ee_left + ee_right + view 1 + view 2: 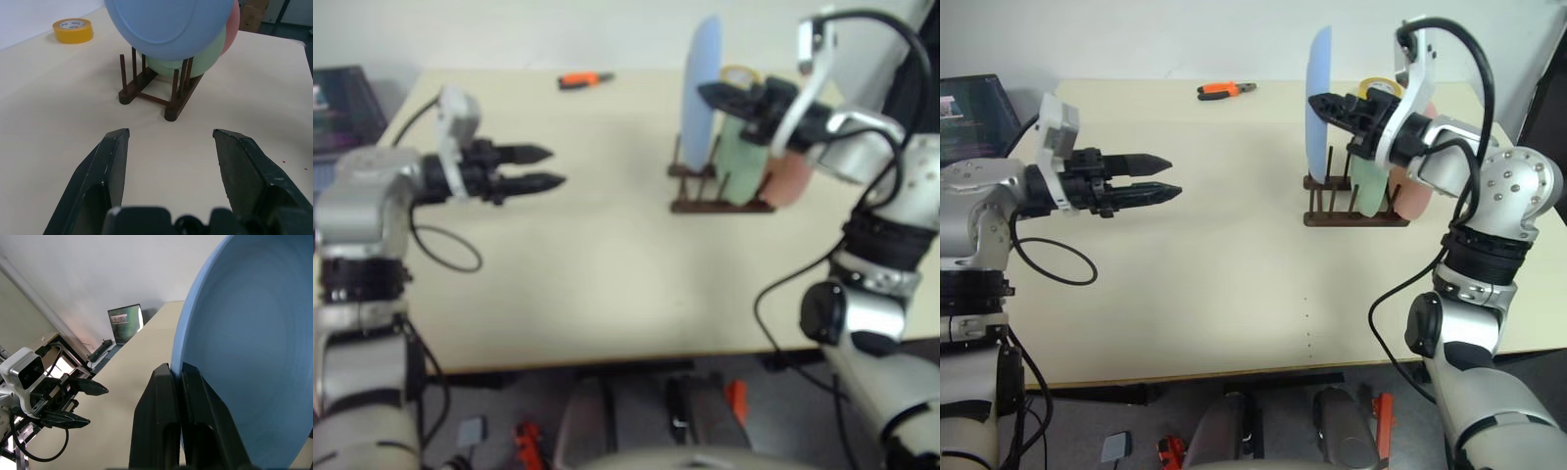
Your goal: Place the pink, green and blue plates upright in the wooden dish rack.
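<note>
Pale blue stands out first in the left eye view: the blue plate (702,83) is held upright just above the wooden dish rack (717,191) toward the far right of the surface (587,264), with the green plate (741,162) and pink plate (791,176) upright behind it, so only those two look racked. The right eye view shows the right gripper (1324,103) level at the blue plate's edge, and the left gripper (1163,176) well apart over bare surface; an orange-handled tool (1226,90) lies at the far edge. In the left wrist view the left jaws are spread wide with nothing between them, aimed at the rack, where the blue plate hangs above the front pegs; a yellow tape roll (73,30) sits beyond. The right wrist view has the right jaws clenched tight together, with the blue plate's rim between them; they seem to pinch it. My worry is that hand: if it comes down out of line, it could set the blue plate beside its slot or drag the light rack, toppling the other two plates.
</note>
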Controlling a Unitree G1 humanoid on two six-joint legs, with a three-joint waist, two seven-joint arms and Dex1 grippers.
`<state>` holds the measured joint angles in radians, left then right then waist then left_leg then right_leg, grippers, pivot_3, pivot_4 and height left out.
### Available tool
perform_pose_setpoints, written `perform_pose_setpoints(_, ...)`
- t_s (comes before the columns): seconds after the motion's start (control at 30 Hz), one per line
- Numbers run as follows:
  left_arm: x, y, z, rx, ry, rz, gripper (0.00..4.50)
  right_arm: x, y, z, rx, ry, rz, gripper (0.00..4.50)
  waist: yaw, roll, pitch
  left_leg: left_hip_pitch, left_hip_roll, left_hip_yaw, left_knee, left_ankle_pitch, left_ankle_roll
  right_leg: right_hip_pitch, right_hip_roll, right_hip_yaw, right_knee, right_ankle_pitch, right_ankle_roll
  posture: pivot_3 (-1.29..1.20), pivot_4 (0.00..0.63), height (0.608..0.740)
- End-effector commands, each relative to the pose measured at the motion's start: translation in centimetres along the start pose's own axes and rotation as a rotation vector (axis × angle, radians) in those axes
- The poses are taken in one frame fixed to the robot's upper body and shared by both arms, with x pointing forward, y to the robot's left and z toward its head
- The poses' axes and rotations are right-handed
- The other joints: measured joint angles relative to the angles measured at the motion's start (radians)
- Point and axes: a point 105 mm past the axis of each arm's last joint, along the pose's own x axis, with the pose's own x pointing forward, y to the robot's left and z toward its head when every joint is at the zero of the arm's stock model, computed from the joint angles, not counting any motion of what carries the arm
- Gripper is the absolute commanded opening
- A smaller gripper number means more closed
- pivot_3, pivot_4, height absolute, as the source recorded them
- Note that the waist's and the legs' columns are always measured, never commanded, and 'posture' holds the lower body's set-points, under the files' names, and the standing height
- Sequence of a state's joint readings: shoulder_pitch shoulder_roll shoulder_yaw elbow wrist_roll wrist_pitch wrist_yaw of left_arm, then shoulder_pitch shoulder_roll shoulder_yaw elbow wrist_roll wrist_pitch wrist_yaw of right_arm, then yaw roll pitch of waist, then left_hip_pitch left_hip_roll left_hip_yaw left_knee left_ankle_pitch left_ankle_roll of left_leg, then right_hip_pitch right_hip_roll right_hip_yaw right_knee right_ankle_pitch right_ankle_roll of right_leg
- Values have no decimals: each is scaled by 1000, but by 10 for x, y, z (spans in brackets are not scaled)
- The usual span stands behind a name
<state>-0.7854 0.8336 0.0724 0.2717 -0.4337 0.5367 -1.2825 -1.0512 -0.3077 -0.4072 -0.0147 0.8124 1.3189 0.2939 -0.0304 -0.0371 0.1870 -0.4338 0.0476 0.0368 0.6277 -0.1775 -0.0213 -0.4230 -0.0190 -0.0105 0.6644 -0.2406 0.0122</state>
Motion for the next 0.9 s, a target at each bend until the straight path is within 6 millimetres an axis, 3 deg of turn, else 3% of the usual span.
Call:
perform_pose_setpoints(0.03, 1, -4, 10, 47, -13, -6, 2981, -4, 6, 14, -41, -48, 25, 0, 0, 0, 0, 0, 0, 0, 0, 0, 0, 0, 0, 0, 0, 0, 0, 0, 150, 740)
perform_pose_setpoints(0.73, 1, -8, 8, 38, -10, 10, 2981, -7, -19, 16, -53, -5, -13, 0, 1, 0, 0, 0, 0, 1, 0, 0, 0, 0, 0, 0, -1, 0, 1, 0, 150, 740)
perform_pose_setpoints(0.83, 2, -8, 7, 37, -10, 13, 3008, -7, -20, 17, -60, -2, -12, 701, 1, 0, 0, 0, 0, 1, 0, 0, 0, 0, 0, 0, -1, 0, 1, 0, 150, 740)
perform_pose_setpoints(0.9, 3, -8, 7, 35, -13, 12, 3008, -7, -20, 17, -69, 0, -11, 1404, 1, 0, 0, 0, 0, 1, 0, 0, 0, 0, 0, 0, -1, 0, 1, 0, 150, 740)
